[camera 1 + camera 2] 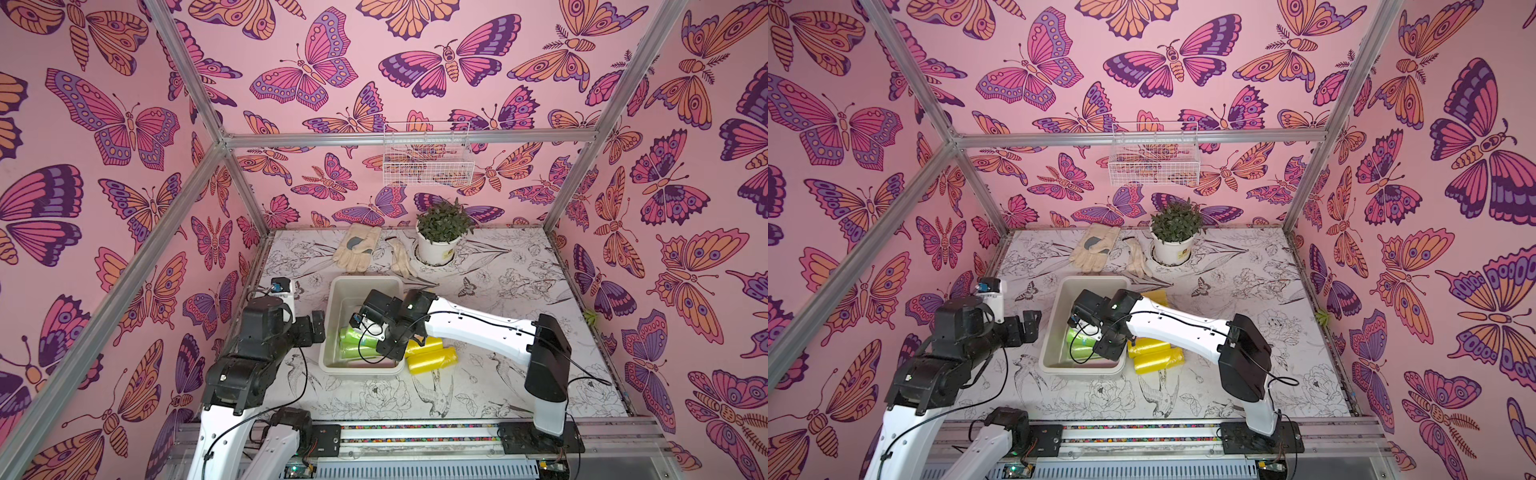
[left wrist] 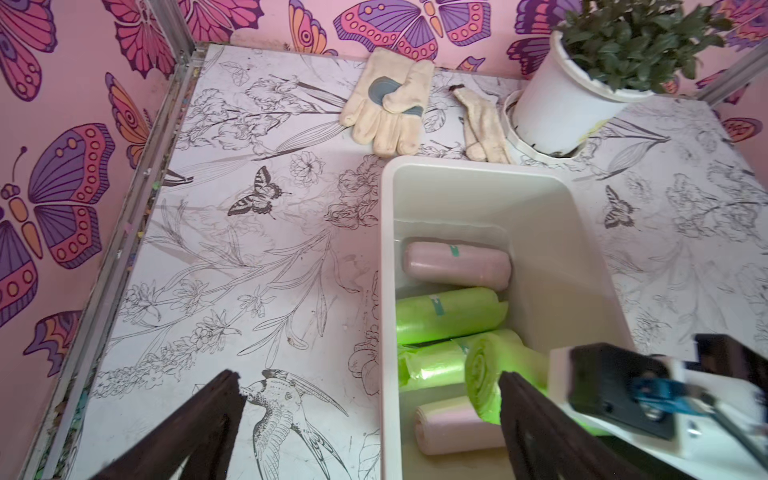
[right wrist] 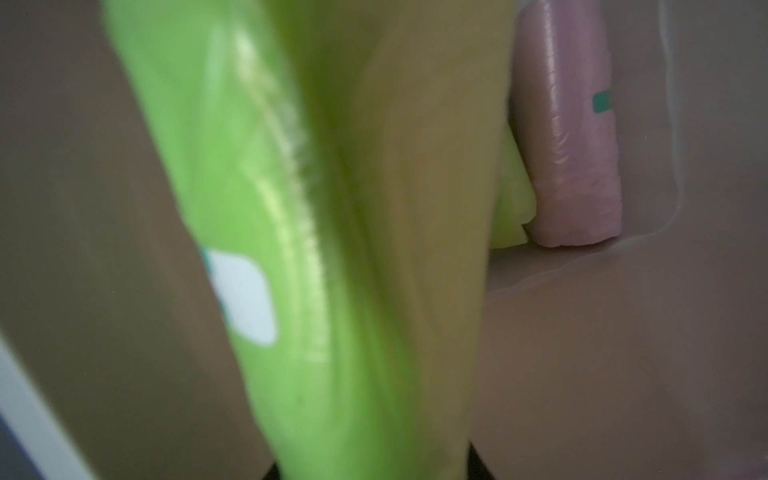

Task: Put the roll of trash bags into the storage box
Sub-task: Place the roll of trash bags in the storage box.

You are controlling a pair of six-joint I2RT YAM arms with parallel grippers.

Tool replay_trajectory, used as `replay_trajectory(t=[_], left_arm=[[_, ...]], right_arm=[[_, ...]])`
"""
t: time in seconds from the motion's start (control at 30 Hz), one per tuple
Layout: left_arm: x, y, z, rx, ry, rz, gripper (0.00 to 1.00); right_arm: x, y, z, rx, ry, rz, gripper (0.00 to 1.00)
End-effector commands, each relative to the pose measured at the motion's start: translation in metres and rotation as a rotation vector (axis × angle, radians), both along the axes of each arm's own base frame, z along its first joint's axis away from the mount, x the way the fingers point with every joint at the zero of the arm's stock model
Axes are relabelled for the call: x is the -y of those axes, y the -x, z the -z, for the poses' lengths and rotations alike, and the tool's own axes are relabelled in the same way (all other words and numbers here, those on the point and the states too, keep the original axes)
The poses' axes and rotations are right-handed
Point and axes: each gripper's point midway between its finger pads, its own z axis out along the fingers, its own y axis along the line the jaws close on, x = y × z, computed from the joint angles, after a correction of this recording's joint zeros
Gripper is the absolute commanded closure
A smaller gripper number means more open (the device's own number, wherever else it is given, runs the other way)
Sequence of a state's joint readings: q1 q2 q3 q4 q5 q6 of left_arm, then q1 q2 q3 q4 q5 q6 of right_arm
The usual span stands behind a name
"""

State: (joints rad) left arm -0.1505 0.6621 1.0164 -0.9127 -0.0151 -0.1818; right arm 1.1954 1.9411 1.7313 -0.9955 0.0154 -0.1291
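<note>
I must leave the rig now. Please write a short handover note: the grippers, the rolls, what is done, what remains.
Left gripper: open, empty, beside the storage box.
Right gripper: down inside the box, shut on a green roll, not yet released.
Done: two pink rolls and two other green rolls lie in the box.
To do: release the held roll, then probably move the yellow rolls lying on the table beside the box.
</note>
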Motion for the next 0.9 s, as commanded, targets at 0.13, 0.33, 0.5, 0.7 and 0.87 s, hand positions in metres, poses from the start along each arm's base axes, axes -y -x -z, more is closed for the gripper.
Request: replay_trajectory(t=[0.13,0.33,0.5,0.7,0.87], left_arm=[[0.010,0.007,-0.011,0.059,0.025,0.067,0.00],[0.023,0.027,-0.027,0.029,0.104,0.120,0.00],[0.046,0.026,-0.010,-0.060,0.179,0.222,0.00],[0.042,0.006,0.014,-0.152,0.157,0.164,0.00],[0.040,0.006,0.012,-0.136,0.154,0.152,0.00]], right_arm=[[-0.001,0.000,0.019,-0.008,0.078,-0.022,1.00],[0.000,-0.003,0.039,-0.010,0.170,-0.016,1.00],[-0.004,0.001,0.050,-0.038,0.187,-0.039,1.00],[-0.008,0.000,0.070,-0.034,0.233,-0.042,1.00],[-0.005,0.002,0.086,-0.050,0.257,-0.042,0.93]])
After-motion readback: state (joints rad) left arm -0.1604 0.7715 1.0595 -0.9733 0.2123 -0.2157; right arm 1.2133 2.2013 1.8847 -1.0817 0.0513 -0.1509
